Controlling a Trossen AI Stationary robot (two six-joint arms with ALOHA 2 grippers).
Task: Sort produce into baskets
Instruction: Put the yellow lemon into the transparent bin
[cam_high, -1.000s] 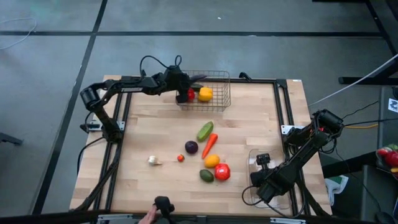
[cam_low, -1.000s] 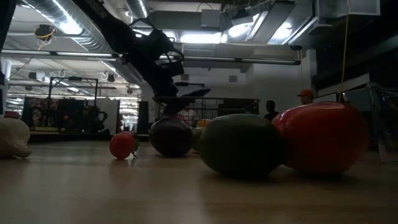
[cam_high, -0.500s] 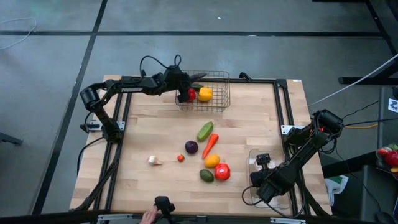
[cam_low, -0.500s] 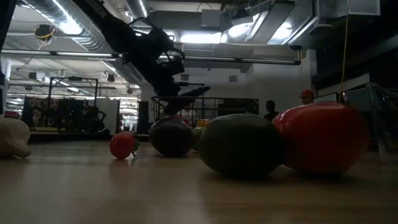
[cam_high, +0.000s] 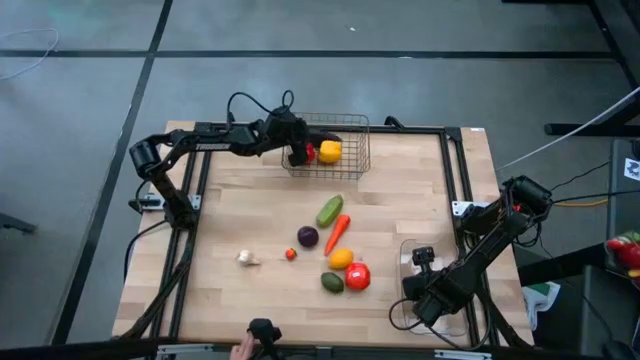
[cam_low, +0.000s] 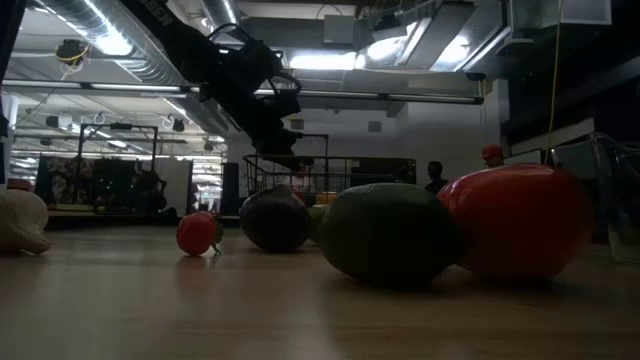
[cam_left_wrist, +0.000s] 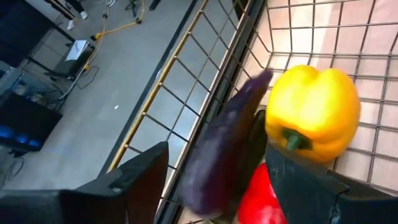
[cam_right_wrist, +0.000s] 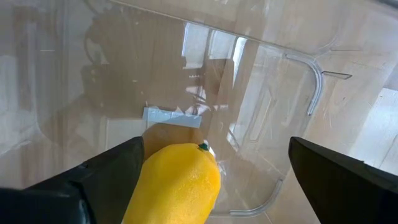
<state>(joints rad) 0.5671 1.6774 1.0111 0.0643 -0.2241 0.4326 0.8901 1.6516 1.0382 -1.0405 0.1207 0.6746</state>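
The left tool is held over the wire basket, its jaws parted wide around a purple eggplant that is apparently being let go beside the yellow pepper. A yellow lemon is framed by the right tool, spread wide in the clear tray. More produce is left on the bench between basket and tray.
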